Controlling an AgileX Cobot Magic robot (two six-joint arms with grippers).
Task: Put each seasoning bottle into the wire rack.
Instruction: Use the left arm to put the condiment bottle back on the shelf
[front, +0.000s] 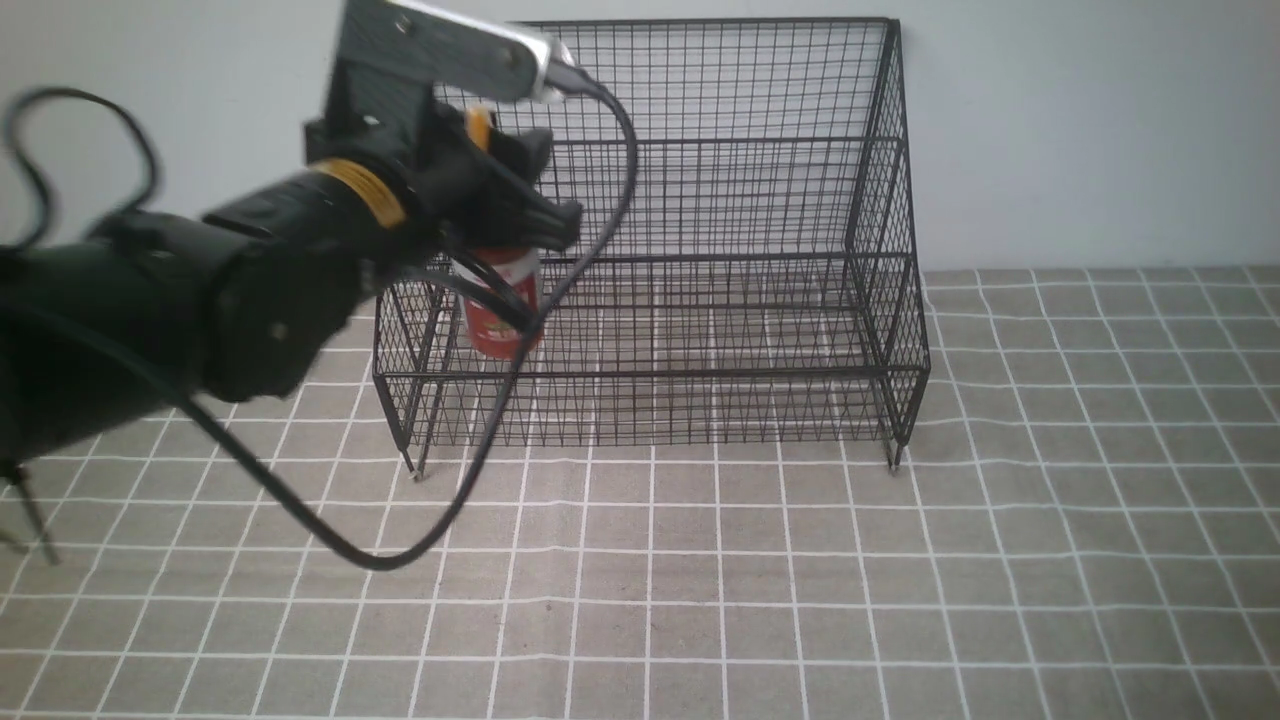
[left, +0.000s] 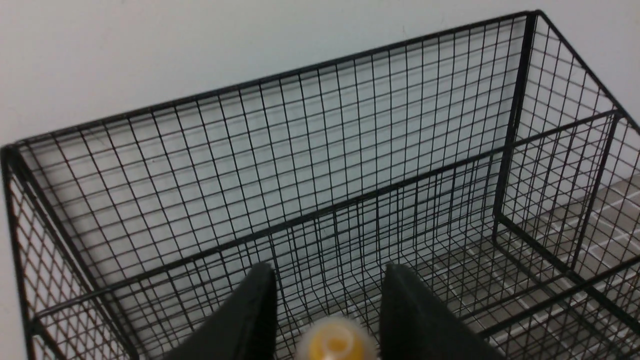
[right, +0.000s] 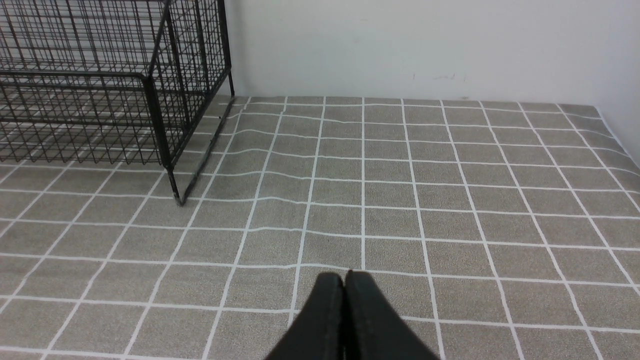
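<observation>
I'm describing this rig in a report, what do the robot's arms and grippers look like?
The left arm is black and rounded, with a yellow band, a silver bracket and a looping black cable. The left gripper and right gripper have black tapered fingers.

Light: we read it as even, soft and fairly bright in all views.
Shadows: faint, behind the wire rack (left: 517, 100) on the wall (left: 150, 50).
Blur: left arm (front: 200, 290) smeared; cap of the seasoning bottle (left: 336, 345) out of focus.

The left pincer (left: 328, 271) straddles seasoning bottle (left: 336, 344), wire rack (left: 320, 214) beyond
</observation>
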